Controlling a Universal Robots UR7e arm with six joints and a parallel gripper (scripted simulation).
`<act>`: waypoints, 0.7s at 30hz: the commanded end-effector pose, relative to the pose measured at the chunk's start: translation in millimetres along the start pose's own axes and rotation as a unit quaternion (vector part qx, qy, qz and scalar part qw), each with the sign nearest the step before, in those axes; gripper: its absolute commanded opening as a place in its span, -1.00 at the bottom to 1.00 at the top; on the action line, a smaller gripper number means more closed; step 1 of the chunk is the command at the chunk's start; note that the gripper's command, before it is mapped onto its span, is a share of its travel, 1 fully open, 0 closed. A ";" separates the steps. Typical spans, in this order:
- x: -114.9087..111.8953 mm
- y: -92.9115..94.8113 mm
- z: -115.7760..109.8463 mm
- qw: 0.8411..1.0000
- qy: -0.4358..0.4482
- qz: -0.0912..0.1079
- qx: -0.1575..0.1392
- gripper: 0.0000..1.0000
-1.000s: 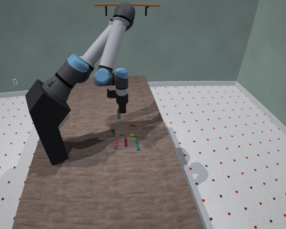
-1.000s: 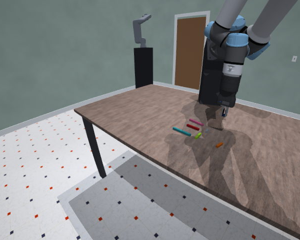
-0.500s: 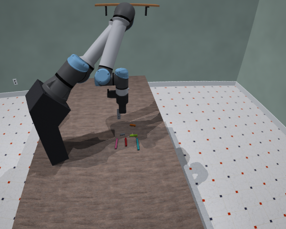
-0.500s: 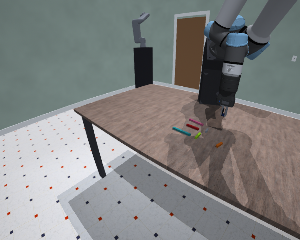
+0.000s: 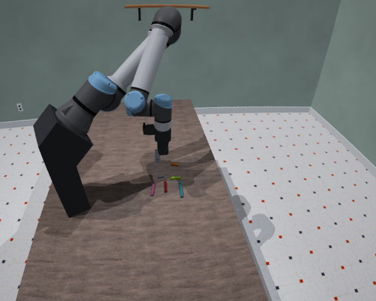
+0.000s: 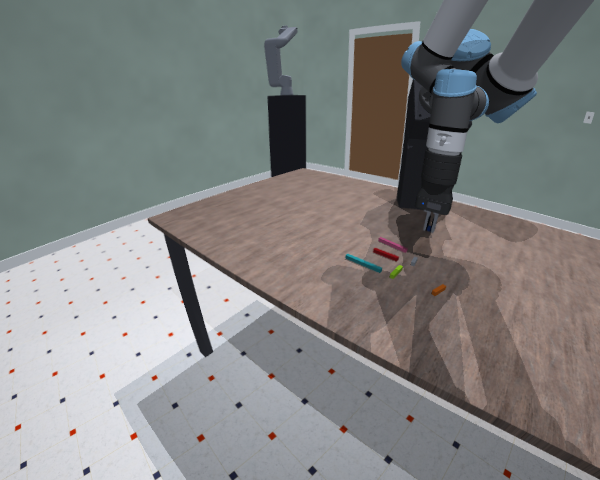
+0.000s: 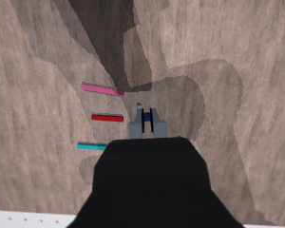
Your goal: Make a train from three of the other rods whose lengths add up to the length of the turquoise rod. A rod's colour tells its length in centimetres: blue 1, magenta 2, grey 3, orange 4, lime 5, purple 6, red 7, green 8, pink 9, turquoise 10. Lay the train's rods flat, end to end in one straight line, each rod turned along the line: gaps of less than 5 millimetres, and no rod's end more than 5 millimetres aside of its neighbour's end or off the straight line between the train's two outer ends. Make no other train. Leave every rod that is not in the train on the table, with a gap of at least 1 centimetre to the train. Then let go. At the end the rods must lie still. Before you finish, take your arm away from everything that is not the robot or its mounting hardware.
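My gripper (image 5: pixel 157 160) (image 6: pixel 429 227) (image 7: pixel 146 115) is shut on the small blue rod (image 7: pixel 147 116), above the table. The grey rod (image 5: pixel 161 177) (image 6: pixel 414 261) (image 7: pixel 139 104) and lime rod (image 5: pixel 175 177) (image 6: pixel 396 271) lie roughly in one line with a clear gap. The orange rod (image 5: pixel 174 164) (image 6: pixel 439 289) lies apart. The red rod (image 5: pixel 165 186) (image 6: pixel 385 254) (image 7: pixel 107 118) lies between the pink rod (image 5: pixel 152 188) (image 6: pixel 392 244) (image 7: pixel 102 89) and the turquoise rod (image 5: pixel 181 189) (image 6: pixel 363 262) (image 7: pixel 91 146). The gripper hides lime and orange in the wrist view.
The wooden table (image 5: pixel 143 253) (image 6: pixel 269 222) carries the rods, with arm shadows across them. The table's long edge is beyond the turquoise rod's side. The arm's black pedestal (image 5: pixel 63 168) stands on the other side.
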State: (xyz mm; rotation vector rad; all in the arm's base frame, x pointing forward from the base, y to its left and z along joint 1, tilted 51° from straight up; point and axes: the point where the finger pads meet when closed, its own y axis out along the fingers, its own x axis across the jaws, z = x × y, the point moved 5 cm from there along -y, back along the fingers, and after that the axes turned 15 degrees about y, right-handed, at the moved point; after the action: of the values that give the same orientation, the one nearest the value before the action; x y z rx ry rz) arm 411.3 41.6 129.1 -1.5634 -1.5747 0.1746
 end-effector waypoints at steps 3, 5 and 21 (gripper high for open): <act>-28.8 4.8 -10.0 0.999 -0.043 0.000 0.008 -0.52; -43.0 6.1 -14.5 0.998 -0.064 0.000 0.010 -0.52; -143.2 4.3 -42.2 0.980 -0.199 -0.007 0.003 -0.52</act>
State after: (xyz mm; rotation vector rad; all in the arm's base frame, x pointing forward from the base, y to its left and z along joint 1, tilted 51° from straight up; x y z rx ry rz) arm 416.0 -79.3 90.4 -1.5965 -1.8223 0.4719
